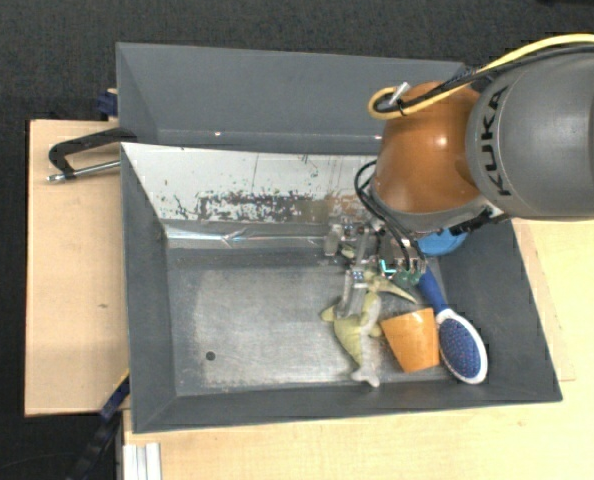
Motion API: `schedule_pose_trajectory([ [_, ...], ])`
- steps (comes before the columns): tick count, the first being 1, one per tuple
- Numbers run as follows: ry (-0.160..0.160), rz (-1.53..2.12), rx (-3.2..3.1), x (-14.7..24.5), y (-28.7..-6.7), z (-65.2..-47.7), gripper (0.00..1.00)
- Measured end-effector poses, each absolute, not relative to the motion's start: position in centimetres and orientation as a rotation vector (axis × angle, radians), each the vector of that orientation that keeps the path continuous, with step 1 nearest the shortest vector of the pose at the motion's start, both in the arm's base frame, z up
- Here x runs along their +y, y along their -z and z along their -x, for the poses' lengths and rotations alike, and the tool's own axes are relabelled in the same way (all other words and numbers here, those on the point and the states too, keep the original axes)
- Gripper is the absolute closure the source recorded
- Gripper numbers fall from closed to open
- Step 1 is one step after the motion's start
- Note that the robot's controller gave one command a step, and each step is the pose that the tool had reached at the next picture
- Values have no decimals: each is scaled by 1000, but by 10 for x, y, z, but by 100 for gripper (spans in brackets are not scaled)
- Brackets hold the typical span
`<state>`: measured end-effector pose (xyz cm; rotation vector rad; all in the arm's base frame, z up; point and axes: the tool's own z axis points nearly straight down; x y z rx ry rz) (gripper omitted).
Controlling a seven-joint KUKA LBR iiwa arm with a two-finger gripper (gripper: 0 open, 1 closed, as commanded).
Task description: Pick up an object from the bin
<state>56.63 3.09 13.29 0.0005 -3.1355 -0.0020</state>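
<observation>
My gripper (355,306) reaches down into the right part of the bin, its fingertips right at the top of a pale yellow-green soft toy (354,340) that lies near the front wall. I cannot make out whether the toy is between the fingers. An orange cup (413,339) lies on its side just right of the toy. Beside the cup lies a blue hairbrush (459,344) with a white rim, its blue handle pointing up toward the gripper.
A round blue thing (439,241) peeks out under the arm at the bin's right wall. The arm with its orange cover hangs over the bin's upper right. The bin's left half is bare metal floor.
</observation>
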Motion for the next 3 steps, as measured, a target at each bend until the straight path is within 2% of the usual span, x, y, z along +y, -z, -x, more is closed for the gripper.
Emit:
schedule_pose_trajectory([
  [1, 7, -737, -3055, -29, -71, -548, 0],
  [2, -1, -1188, -2917, -1, -102, -543, 0],
  [3, 2, -1773, -2605, -14, -102, -544, 0],
])
